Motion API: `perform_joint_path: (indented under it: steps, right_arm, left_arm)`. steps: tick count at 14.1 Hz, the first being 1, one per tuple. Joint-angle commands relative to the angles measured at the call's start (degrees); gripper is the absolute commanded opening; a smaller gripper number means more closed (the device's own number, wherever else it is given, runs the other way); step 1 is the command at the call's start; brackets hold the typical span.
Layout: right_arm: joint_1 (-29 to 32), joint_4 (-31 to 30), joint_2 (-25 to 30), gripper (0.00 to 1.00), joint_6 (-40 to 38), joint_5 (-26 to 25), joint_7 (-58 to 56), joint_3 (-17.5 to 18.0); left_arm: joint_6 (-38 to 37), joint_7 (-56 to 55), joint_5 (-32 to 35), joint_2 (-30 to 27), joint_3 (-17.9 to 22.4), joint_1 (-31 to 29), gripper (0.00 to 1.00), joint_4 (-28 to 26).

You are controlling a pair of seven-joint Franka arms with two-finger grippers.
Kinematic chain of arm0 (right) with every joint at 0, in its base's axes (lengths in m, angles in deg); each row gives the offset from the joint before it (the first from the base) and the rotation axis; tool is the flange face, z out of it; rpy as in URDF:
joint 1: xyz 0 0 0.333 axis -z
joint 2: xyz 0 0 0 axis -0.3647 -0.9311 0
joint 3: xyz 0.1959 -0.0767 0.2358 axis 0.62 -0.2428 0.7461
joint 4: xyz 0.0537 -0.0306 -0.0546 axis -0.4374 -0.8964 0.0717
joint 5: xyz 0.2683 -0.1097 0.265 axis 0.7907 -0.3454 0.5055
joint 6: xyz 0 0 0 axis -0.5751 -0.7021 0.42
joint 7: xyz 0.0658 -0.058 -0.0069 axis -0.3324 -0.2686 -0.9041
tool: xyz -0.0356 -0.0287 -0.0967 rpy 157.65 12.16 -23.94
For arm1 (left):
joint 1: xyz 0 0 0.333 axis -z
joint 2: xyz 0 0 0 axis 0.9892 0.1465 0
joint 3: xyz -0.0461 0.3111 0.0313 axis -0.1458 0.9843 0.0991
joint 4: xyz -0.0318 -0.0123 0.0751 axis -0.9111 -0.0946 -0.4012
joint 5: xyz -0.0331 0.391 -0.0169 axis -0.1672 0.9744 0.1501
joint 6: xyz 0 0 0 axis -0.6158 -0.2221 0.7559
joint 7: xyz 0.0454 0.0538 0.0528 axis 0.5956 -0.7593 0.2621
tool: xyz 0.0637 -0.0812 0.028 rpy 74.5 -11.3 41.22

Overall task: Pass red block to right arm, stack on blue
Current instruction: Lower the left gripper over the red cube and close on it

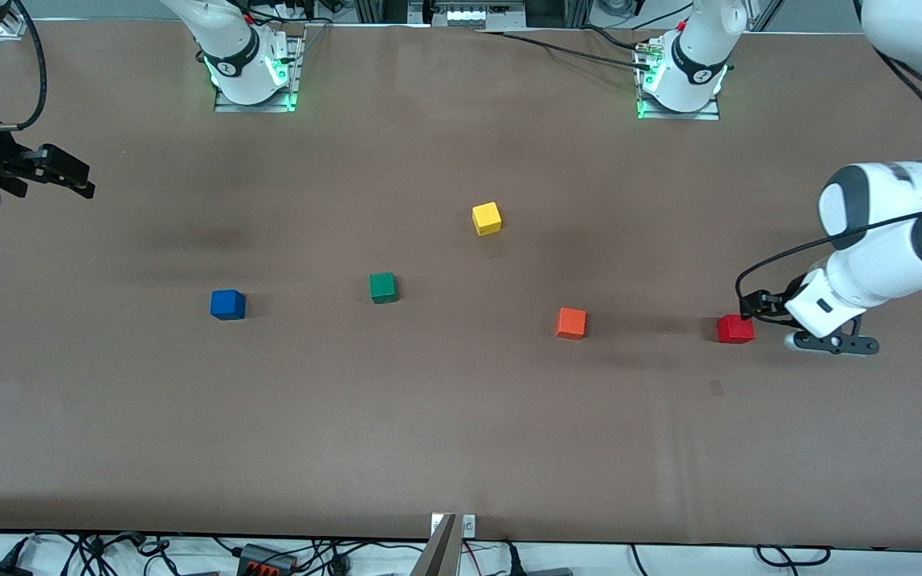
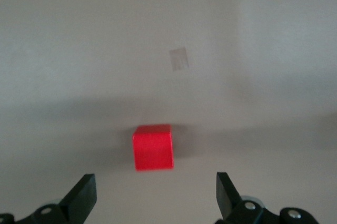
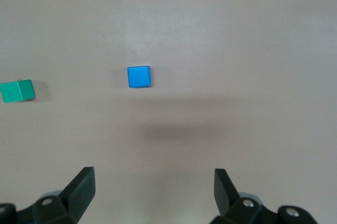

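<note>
While partly cut off, left tool (image 2: 152, 197) agape by red block (image 2: 152, 147).

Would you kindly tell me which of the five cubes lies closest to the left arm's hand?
The red cube, right beside the open left hand at that arm's end of the table; the orange cube comes next.

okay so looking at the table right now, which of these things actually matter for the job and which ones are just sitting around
Part of the job:
red block, beside the open left gripper
blue cube, toward the right arm's end
right gripper, open, waiting at its end of the table

Just lying about:
orange cube
green cube
yellow cube
</note>
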Motion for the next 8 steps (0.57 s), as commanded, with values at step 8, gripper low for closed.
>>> perform_joint_path:
  steps: [8]
  right_arm:
    - [-2.4,0.4,-3.0,1.0,-0.8,0.3,0.1,0.3]
  left_arm:
    - [22.0,3.0,0.0,6.8,0.2,-1.5,1.0,-9.5]
